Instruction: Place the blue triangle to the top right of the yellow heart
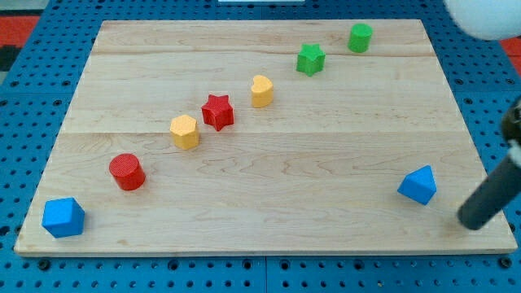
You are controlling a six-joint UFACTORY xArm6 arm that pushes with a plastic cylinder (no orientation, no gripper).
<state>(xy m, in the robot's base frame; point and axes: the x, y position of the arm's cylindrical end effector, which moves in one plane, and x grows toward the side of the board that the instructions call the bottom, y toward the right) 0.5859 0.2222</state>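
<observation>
- The wooden board (269, 171) fills most of the view, and a diagonal row of blocks runs across it from the lower left to the upper right.
- Our rod comes in from the view's right edge, and our tip (470, 221) rests near the board's lower right corner. It carries nothing, since it can only push, and it touches no block.
- The blue triangle (418, 185), the block we must move, lies just to the left of our tip and slightly above it, near but apart.
- A blue cube (63, 217) sits alone in the lower left corner, well apart from the job.
- Along the diagonal, from the lower left, stand a red cylinder (127, 172), a yellow hexagon (185, 131), a red star (217, 111) and the yellow heart (261, 90), then a green star (310, 59) and a green cylinder (360, 37).
- We judge that we are at the approach: the tip is behind the triangle, but the push has not begun.
- The spot to the heart's upper right is tight, because the green star already stands there. The next move calls for a long push up and to the left, ending between heart and green star without knocking either.
</observation>
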